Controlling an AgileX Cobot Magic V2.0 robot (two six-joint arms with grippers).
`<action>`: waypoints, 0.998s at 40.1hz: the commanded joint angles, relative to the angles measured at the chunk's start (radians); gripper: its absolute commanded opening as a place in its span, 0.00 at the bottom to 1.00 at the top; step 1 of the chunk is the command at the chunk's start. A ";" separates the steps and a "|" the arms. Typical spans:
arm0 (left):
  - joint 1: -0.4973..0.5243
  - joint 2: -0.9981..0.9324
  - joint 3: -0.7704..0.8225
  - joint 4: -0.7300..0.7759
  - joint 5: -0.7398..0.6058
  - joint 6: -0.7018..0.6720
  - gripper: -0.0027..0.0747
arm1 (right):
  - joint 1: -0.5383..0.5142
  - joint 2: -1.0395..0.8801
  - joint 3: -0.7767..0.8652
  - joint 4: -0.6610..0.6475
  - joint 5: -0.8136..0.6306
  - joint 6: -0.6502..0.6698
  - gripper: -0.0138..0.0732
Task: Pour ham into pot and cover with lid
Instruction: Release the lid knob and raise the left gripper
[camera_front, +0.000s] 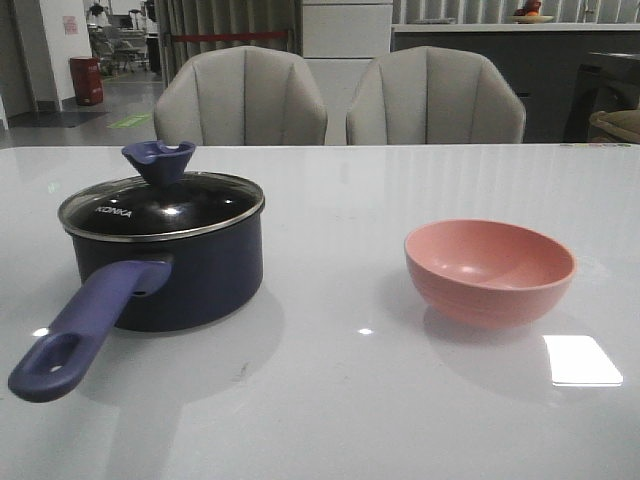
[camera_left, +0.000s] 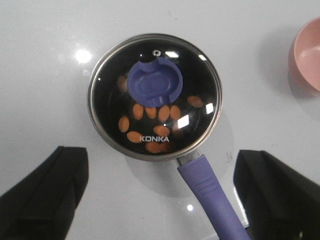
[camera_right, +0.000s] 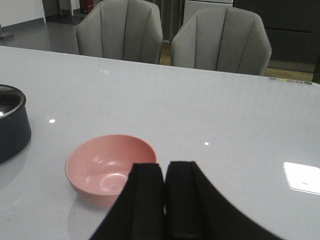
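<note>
Under the glass lid (camera_left: 155, 97), on the pot's black floor, lie the ham (camera_left: 152, 125) slices: small thin orange ovals, scattered mostly toward the handle side. That lid is round, clear glass with a steel rim, white "KONKA" lettering and a purple-blue notched knob; it sits flat and closed on the pot (camera_front: 170, 275), matching its width. Dark navy and round-walled, the pot stands at the left of the worktop (camera_front: 330, 400), its long purple-blue handle, with a hole at the end, reaching toward the near-left edge.

Well apart to the right sits a pink bowl (camera_front: 490, 270), smooth, matte and rounded, with nothing inside it.

Hanging above the pot, the left pincer (camera_left: 160, 200) has its black fingers (camera_left: 50, 190) spread wide, one on each side of the handle, gripping nothing. By contrast the right pincer (camera_right: 164, 200), near the pink bowl, has its two black fingers (camera_right: 142, 200) pressed together with nothing between them.

Glossy pale grey, the worktop mirrors the ceiling lights, and a bright white rectangular patch shows near the right edge. Beyond its far edge stand two grey upholstered chairs (camera_front: 340, 100) with ribbed backs
</note>
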 joint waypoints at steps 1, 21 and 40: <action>-0.005 -0.137 0.104 -0.013 -0.112 -0.002 0.82 | -0.001 0.009 -0.027 0.000 -0.085 -0.010 0.33; -0.005 -0.809 0.779 -0.019 -0.518 -0.002 0.81 | -0.001 0.009 -0.027 0.000 -0.085 -0.010 0.33; -0.005 -1.177 1.022 -0.029 -0.617 -0.002 0.21 | -0.001 0.009 -0.027 0.000 -0.085 -0.010 0.33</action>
